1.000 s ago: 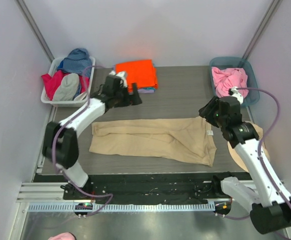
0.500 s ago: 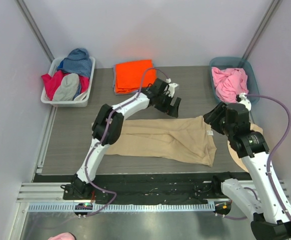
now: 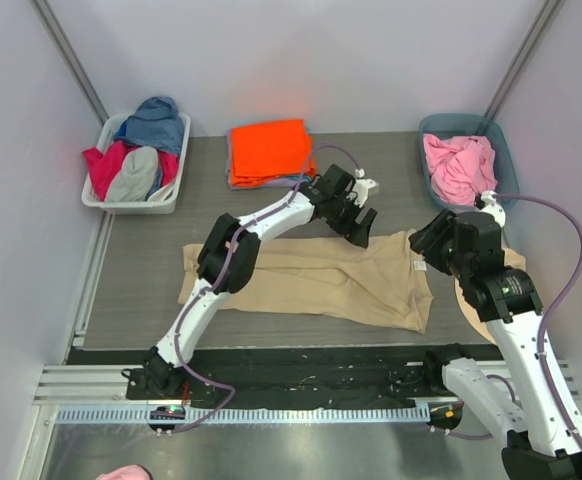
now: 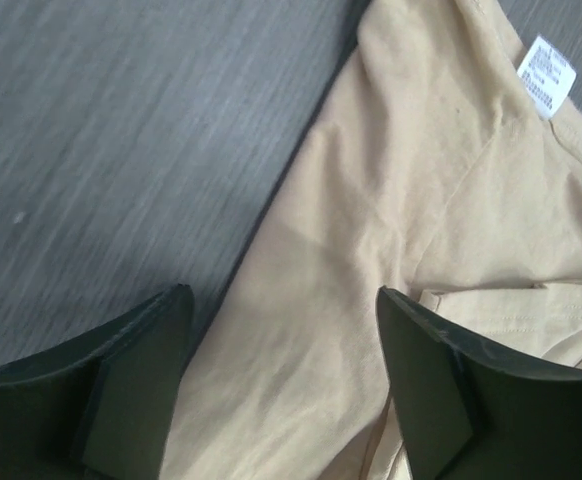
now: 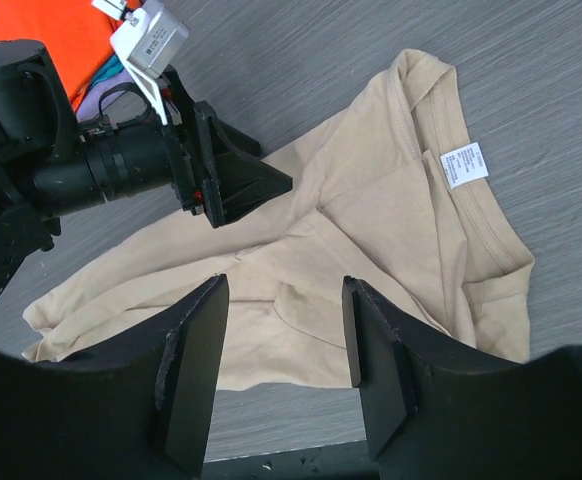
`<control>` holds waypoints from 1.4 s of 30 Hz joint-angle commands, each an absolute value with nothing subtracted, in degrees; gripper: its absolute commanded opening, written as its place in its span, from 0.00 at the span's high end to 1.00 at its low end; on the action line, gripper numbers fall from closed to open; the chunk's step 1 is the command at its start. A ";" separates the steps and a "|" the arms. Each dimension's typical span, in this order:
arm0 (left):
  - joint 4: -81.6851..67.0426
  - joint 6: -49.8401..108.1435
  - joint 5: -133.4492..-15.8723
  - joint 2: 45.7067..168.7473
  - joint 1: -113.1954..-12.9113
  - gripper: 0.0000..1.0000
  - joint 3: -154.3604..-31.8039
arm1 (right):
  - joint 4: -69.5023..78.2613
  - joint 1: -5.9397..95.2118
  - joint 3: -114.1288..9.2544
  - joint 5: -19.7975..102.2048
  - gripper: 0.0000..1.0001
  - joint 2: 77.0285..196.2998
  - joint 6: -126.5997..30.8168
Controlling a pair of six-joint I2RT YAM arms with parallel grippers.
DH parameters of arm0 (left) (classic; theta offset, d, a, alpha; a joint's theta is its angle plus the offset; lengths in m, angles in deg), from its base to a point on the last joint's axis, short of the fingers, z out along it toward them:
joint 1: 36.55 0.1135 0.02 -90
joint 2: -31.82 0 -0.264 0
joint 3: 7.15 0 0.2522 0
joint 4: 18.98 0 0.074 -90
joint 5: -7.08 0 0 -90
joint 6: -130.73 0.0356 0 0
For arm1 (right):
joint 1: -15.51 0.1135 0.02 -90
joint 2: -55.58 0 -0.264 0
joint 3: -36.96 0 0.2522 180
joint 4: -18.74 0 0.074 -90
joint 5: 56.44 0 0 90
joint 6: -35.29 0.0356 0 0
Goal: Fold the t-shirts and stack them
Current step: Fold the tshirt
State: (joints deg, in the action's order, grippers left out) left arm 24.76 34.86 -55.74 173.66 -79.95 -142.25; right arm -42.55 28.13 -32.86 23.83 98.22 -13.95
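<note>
Centre-frame, left gripper (image 3: 363, 232) and right gripper (image 3: 424, 243) hover open, empty, at the tan t-shirt (image 3: 311, 275); next, pinch its edge and fold.

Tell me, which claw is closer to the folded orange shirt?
Left. The left gripper hovers over the far edge of the tan shirt, right of the orange shirt; the right gripper is farther right, at the collar end.

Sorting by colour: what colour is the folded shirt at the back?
The folded shirt is orange; top view.
</note>
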 commanded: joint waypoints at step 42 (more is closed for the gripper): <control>4.36 -6.90 -59.46 188.46 -66.96 0.18 -163.74 | -43.98 28.17 -27.26 23.45 0.43 95.31 -12.08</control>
